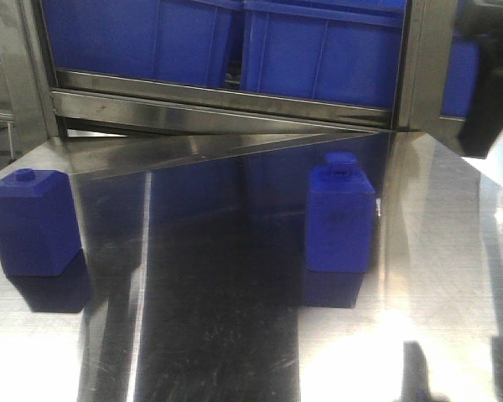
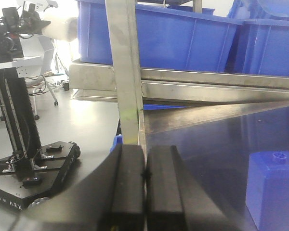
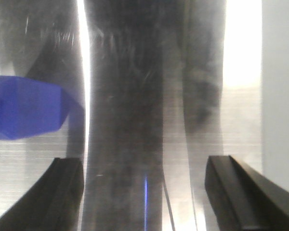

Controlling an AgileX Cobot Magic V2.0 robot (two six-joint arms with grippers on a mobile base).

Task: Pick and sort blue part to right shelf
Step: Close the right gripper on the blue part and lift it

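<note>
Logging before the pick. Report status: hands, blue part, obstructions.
Left hand shut, empty. Right hand open, empty. Blue part upright on table, ungrasped. Squat blue block stands apart at left, not in the way.

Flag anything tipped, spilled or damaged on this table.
Nothing stands out. The taller blue block and the squat blue block both stand upright on the steel table, well apart, with no spill or visible damage.

Beneath the right gripper [image 3: 144, 192], the brushed stainless-steel tabletop [image 3: 125, 120] shines, finely scratched; to its left, the tall deep-blue plastic block [image 1: 340, 219] looks smooth, matt.
</note>
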